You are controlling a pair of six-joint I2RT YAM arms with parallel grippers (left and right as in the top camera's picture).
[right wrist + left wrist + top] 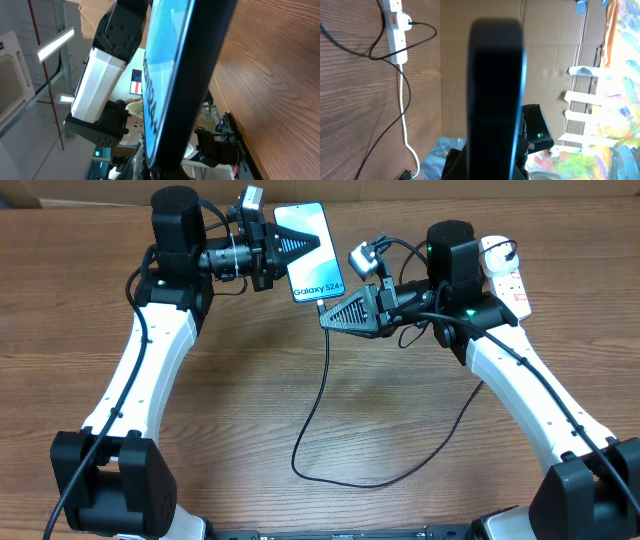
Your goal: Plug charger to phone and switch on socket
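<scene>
The phone [318, 275], its light-blue screen facing up, is held off the table at the back centre. My left gripper [312, 243] is shut on its long left edge. In the left wrist view the phone [495, 90] is a dark slab standing between the fingers. My right gripper [325, 315] is shut at the phone's lower short edge, where the black charger [322, 380] cable comes out. The connector tip itself is visible at the phone's edge. Edge-on, the phone [172, 75] crosses the middle of the right wrist view. The white socket [503, 268] lies at the back right.
The charger cable loops down to the middle of the table [230, 400] and back up to the right, toward the socket. A white plug sits in the socket [397, 30], whose thick white cord [405, 125] trails off. A cardboard wall stands behind the table.
</scene>
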